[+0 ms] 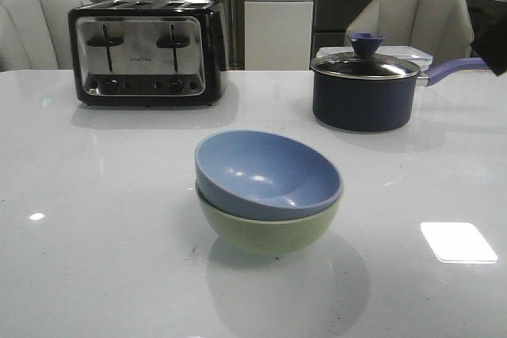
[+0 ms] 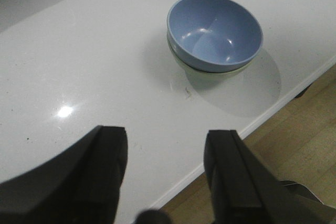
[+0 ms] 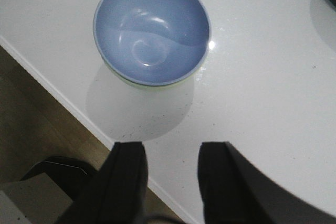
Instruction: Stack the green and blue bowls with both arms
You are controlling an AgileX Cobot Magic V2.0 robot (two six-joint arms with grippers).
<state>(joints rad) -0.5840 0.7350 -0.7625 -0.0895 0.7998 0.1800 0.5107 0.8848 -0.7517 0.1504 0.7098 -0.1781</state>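
Observation:
The dusty blue bowl (image 1: 265,172) sits nested, slightly tilted, inside the pale green bowl (image 1: 265,231) near the table's front middle. The left wrist view shows the blue bowl (image 2: 215,31) with a sliver of the green bowl (image 2: 231,72) under it. In the right wrist view, the blue bowl (image 3: 152,27) covers nearly all of the green bowl (image 3: 137,84). My left gripper (image 2: 165,140) is open and empty, well back from the bowls over the table's edge. My right gripper (image 3: 172,153) is open and empty too, also apart from the stack. Only part of one gripper appears in the front view.
A black and chrome toaster (image 1: 146,51) stands at the back left. A dark navy lidded saucepan (image 1: 366,89) with a handle pointing right stands at the back right. The white table's edge (image 2: 273,111) and wooden floor (image 3: 31,119) show in both wrist views.

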